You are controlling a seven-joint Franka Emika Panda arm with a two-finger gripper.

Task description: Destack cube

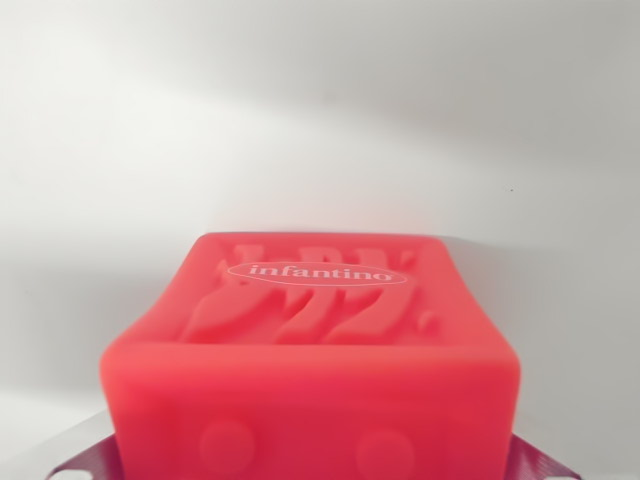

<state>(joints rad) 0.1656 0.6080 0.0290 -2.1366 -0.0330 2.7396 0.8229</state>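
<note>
A red soft cube (310, 370) fills the lower middle of the wrist view, very close to the camera. Its top face carries raised wavy relief and a white oval "infantino" logo (318, 272). Its front face shows two faint round bumps. Purple corners stick out beside it at the lower left (88, 460) and lower right (535, 466); they are the tips of the two gripper fingers, pressed against the sides of the red cube. Only the tips of the gripper fingers show in the picture.
A plain white surface (320, 120) spreads behind and around the cube, with a soft shadow band along the cube's right side. No other objects are visible.
</note>
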